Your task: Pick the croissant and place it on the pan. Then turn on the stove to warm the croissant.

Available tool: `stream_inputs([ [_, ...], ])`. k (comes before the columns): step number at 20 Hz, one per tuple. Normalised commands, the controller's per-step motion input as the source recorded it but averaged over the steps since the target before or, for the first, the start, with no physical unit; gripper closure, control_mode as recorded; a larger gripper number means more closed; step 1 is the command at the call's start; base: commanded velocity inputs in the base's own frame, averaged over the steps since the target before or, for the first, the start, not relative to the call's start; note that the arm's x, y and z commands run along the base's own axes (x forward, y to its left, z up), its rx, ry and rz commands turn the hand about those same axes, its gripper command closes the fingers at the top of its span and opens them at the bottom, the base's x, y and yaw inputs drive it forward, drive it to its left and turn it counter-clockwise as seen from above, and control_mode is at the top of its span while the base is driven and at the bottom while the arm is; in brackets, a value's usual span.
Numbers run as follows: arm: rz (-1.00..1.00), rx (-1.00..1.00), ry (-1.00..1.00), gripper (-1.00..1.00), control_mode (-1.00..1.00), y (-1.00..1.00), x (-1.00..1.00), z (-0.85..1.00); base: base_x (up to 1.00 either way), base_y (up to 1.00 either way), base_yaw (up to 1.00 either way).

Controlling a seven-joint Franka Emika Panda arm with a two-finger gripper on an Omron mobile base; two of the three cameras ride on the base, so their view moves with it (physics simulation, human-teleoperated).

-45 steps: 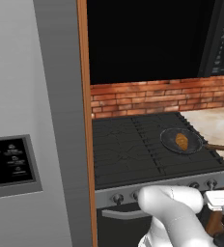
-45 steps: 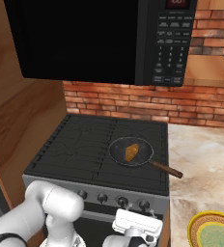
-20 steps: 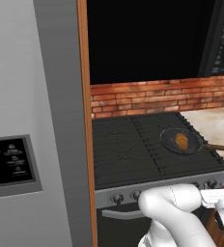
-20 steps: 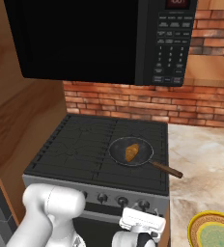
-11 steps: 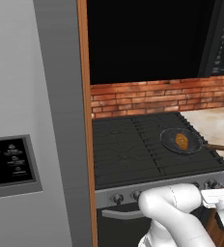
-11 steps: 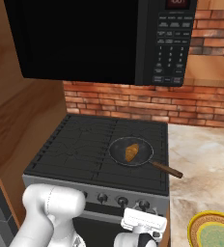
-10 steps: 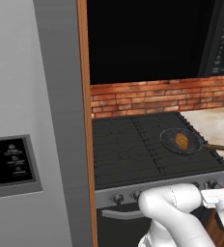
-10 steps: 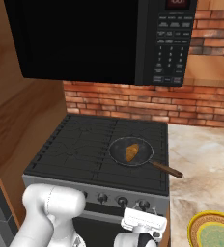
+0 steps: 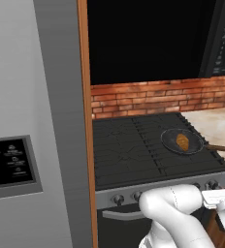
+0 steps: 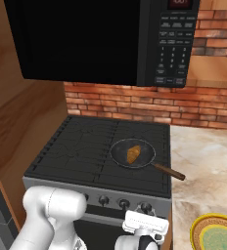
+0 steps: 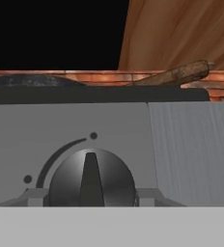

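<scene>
Croissant [image 10: 133,154] sits in the pan [image 10: 116,155] on the stove [image 10: 86,146], your claw [image 11: 91,195] looks pinched on the rightmost knob [image 11: 91,181], so now twist it on.

Home kitchen: black stove [image 10: 105,146] w/ knobs sitting under microwave [image 10: 105,39], brick backsplash [image 9: 158,94] running behind, grey fridge [image 9: 32,126] standing alongside, stone counter [image 10: 203,166].

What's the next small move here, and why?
Probably rotate the knob. The croissant already lies in the pan on the stove, so only the heat is left. In the hand view the hand is shut on that knob, fingers on either side, and its pointer stands straight up, apparently not yet turned.
</scene>
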Motion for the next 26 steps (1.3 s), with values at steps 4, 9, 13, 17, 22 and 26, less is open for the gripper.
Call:
stream_inputs([
  [4, 0.0, 0.0, 0.0, 1.0, -1.0, 0.0, 0.0, 0.0, 0.0, 0.0, 0.0],
  [9, 0.0, -0.01, 0.0, 1.0, -1.0, 0.0, 0.0, 0.0, 0.0, 0.0, 0.0],
  [13, 0.0, -0.06, 0.0, 1.0, -1.0, 0.0, 0.0, 0.0, 0.0, 0.0, 0.0],
  [17, 0.0, -0.08, 0.0, 1.0, -1.0, 0.0, 0.0, 0.01, 0.0, 0.0, 0.0],
  [22, 0.04, -0.09, 0.0, 1.0, -1.0, 0.0, 0.0, 0.06, 0.0, 0.0, 0.0],
  [26, 0.06, -0.1, 0.0, 1.0, -1.0, 0.0, 0.0, 0.15, 0.0, 0.0, 0.0],
])
